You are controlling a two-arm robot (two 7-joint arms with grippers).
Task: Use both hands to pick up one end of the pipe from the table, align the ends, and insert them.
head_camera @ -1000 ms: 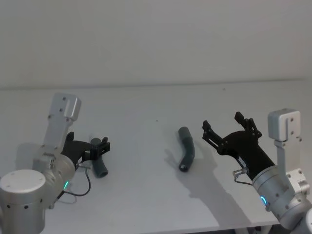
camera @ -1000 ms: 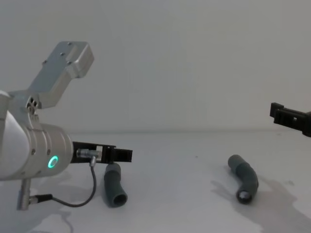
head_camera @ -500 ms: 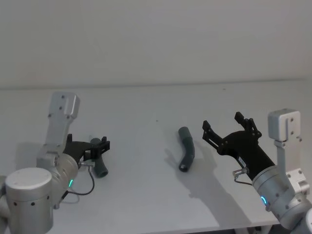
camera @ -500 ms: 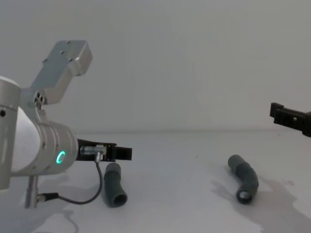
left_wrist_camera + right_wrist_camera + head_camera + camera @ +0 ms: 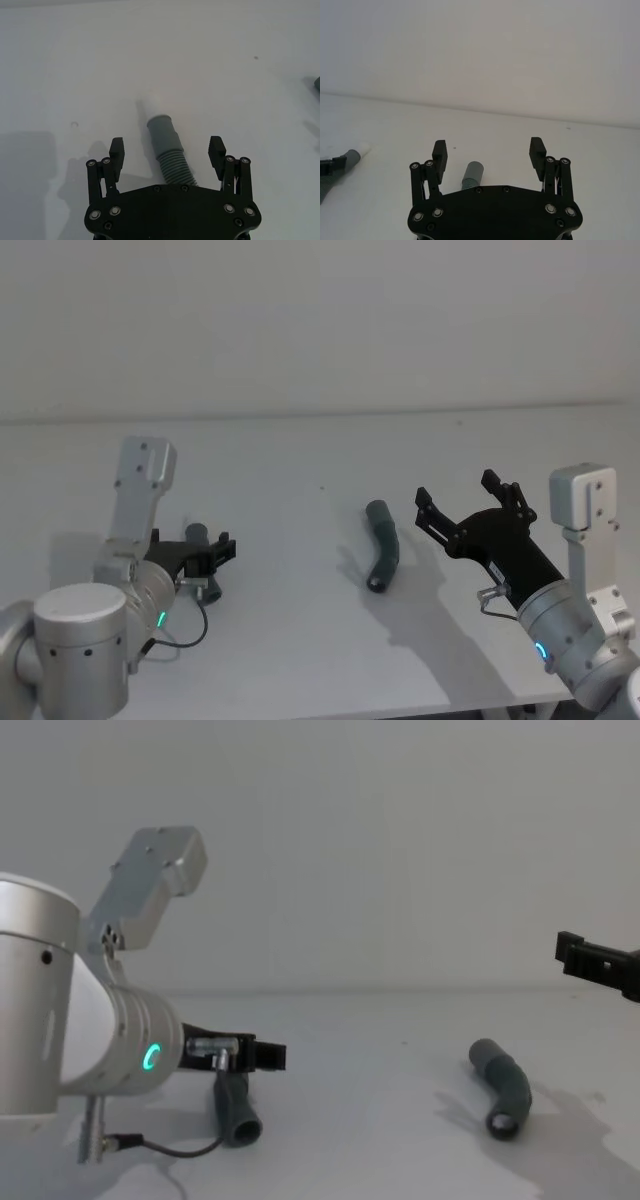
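Hose piece (image 5: 162, 131), white-tipped, lower left on table (image 5: 300, 640), straddled by wide-open left gripper (image 5: 205, 552), ungripped. Second hose piece (image 5: 383, 545) centre; right gripper (image 5: 456, 492) lower right, open, empty.

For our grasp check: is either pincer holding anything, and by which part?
Nothing is held. The left pincer, open, straddles a pipe piece without touching it; the right pincer is open too.

The left gripper (image 5: 166, 146) hangs over the left pipe piece (image 5: 167, 145), and its black body hides the near ribbed part. The white tip (image 5: 149, 101) is hard to separate from the white table (image 5: 50, 75). The body of the right gripper (image 5: 488, 146) covers the right pipe piece (image 5: 469, 184) except one grey cuff (image 5: 472, 169). The chest view's right edge cuts this gripper off.
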